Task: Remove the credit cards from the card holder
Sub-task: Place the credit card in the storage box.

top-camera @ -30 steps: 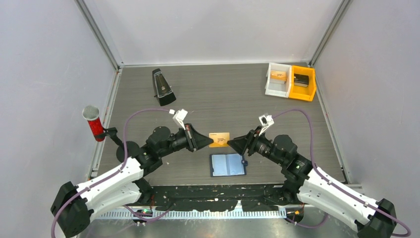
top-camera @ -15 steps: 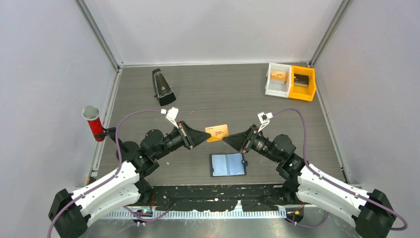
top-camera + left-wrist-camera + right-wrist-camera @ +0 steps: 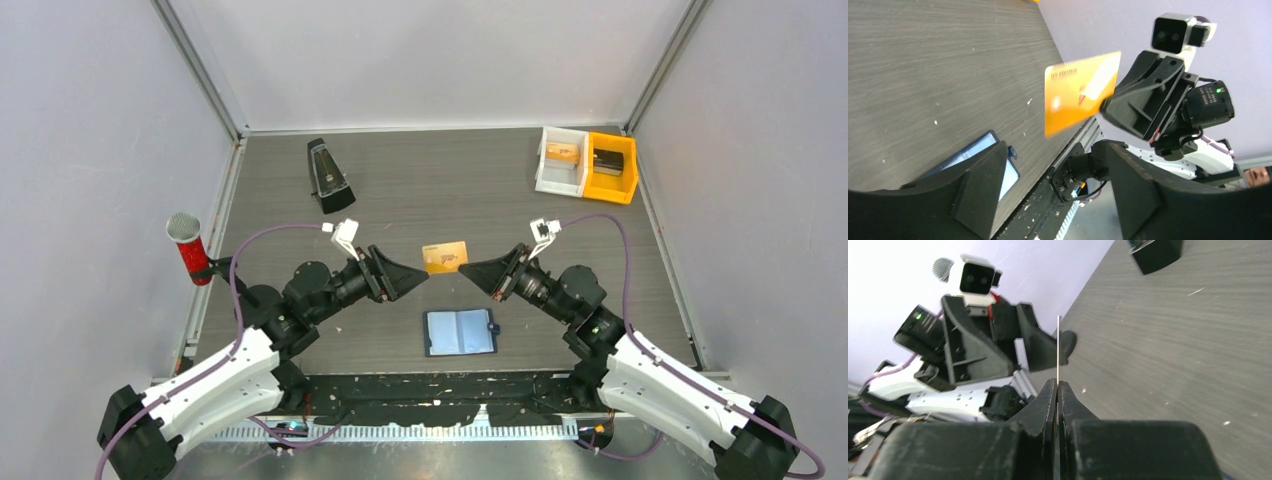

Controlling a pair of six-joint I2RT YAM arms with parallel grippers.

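An orange-yellow credit card point(image 3: 445, 257) hangs in the air above the table, with my right gripper point(image 3: 464, 268) shut on its right edge. The right wrist view shows this card edge-on point(image 3: 1058, 347), rising from between the closed fingertips of the right gripper point(image 3: 1058, 386). My left gripper point(image 3: 424, 279) is open just left of the card, apart from it. From the left wrist the card point(image 3: 1082, 92) faces me, beyond the spread left gripper point(image 3: 1058, 195). The navy card holder point(image 3: 460, 332) lies open on the table near the front edge, partly behind a left finger point(image 3: 979, 186).
A black metronome point(image 3: 328, 176) stands at the back left. A red microphone point(image 3: 188, 248) is clipped at the table's left edge. White point(image 3: 562, 160) and yellow point(image 3: 611, 167) bins sit at the back right corner.
My left gripper has opened and let go of the orange card. The right gripper has closed on it, and the card has shifted slightly right and away.
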